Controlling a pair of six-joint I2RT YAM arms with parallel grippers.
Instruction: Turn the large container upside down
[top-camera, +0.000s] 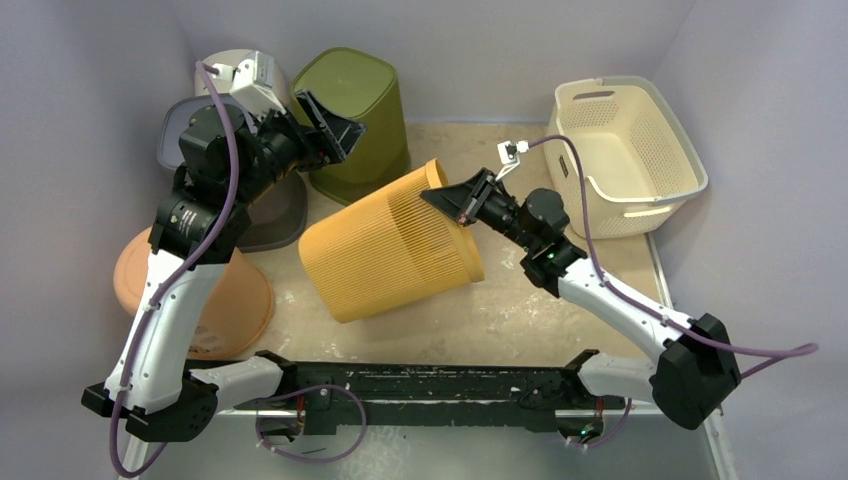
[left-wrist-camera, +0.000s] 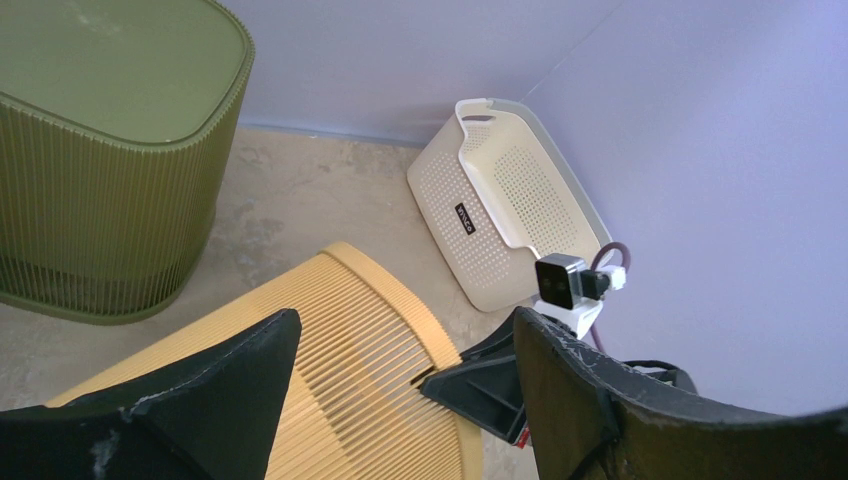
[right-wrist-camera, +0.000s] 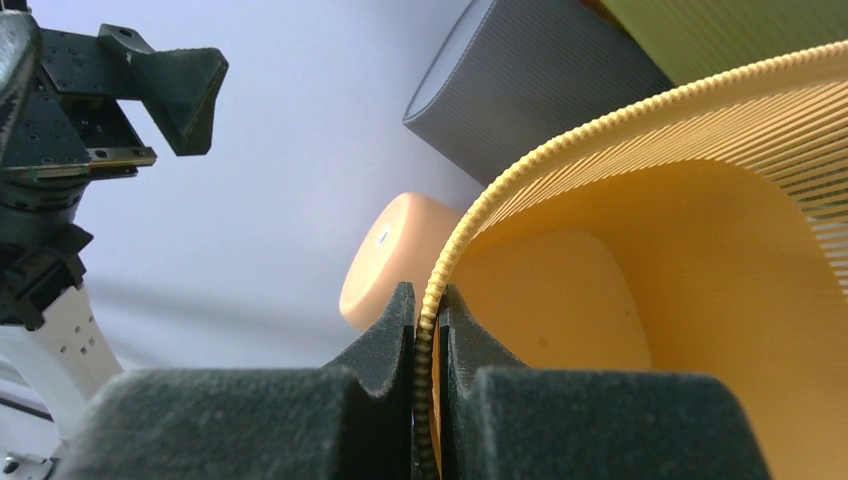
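Note:
The large yellow ribbed container (top-camera: 390, 245) lies tipped on its side mid-table, its open mouth facing right and its rim lifted. My right gripper (top-camera: 452, 200) is shut on that rim; in the right wrist view the fingers (right-wrist-camera: 428, 300) pinch the beaded edge, with the container's inside (right-wrist-camera: 650, 300) to the right. My left gripper (top-camera: 325, 120) is open and empty, held above the table by the olive bin. In its wrist view (left-wrist-camera: 400, 335) it looks down on the yellow container (left-wrist-camera: 330, 340) and the right gripper (left-wrist-camera: 490, 385), clear of both.
An olive green bin (top-camera: 355, 115) stands upside down at the back. A grey bin (top-camera: 215, 150) and a peach bin (top-camera: 215, 300) sit inverted on the left. A cream perforated basket (top-camera: 625, 150) stands upright at the back right, against the wall.

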